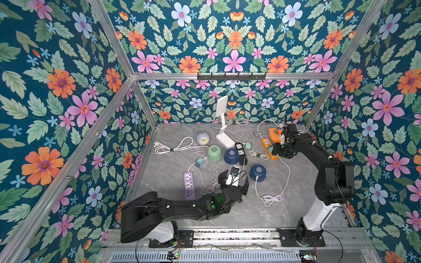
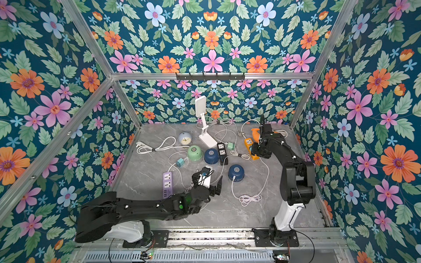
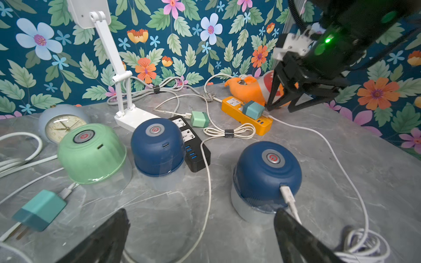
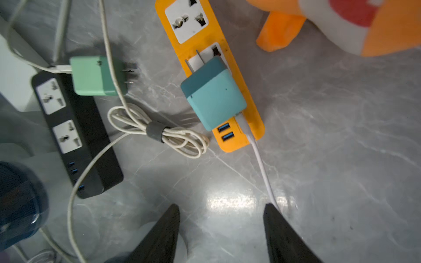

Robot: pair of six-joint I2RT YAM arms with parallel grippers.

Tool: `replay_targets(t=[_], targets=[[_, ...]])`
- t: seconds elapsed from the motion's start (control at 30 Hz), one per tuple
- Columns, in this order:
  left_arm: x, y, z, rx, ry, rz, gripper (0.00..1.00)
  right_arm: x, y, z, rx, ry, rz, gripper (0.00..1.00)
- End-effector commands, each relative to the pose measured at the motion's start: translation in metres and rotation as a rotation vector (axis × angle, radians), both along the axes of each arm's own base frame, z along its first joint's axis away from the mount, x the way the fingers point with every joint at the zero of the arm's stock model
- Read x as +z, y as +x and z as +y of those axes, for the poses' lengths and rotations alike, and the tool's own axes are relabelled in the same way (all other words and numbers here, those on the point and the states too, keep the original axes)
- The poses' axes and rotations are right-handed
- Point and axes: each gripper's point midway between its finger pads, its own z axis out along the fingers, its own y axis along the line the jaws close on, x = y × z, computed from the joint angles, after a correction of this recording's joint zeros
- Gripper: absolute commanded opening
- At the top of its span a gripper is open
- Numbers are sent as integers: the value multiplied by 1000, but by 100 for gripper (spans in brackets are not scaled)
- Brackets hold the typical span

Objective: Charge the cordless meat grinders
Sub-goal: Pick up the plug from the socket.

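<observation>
Done: we find the lower navy grinder [image 1: 257, 172], centre frame, with a white cable [image 3: 287, 195] plugged in.
Pending: the teal adapter [image 4: 214, 95] lies unseated on the orange power strip [image 4: 234, 145]; the green grinder [image 1: 214, 153] and upper navy grinder [image 1: 231, 156], mid-frame, are uncabled.
Hands: left hand [image 3: 201, 214] and right hand [image 4: 221, 206] are apart and empty.

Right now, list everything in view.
dome-shaped plastic meat grinders: 3; pale green grinder and rear navy grinder side by side, centre; front navy grinder nearer, cable plugged in.
power strips: 3; purple strip front left, black strip centre, orange strip back right.
cube plug adapters: 3; teal adapter by the green grinder, mint adapter by the black strip, second teal adapter on the orange strip.
round alarm clock: 1, pale blue, back left.
folding desk lamp: 1, white, back centre.
plush toy: 1, orange, back right.
cables: several, white, loose and coiled.
left pincer: 1, black, open, front centre.
right pincer: 1, black, open, over the orange strip.
</observation>
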Motion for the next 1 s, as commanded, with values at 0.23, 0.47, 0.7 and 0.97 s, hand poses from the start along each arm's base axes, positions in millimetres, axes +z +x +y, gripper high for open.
replay_targets(t=[0.23,0.47,0.7,0.97], targets=[[-16,-18,65,28,-21,72,100,-28,16,-14,72,-145,85,60],[-15,-18,75,55,-49,66,100,-26,34,-2,110,-138,53,61],[-14,-16,70,58,-49,68,100,-33,51,-3,118,-156,78,61],[-16,-15,58,43,-39,84,100,-41,58,0,140,-147,86,60]])
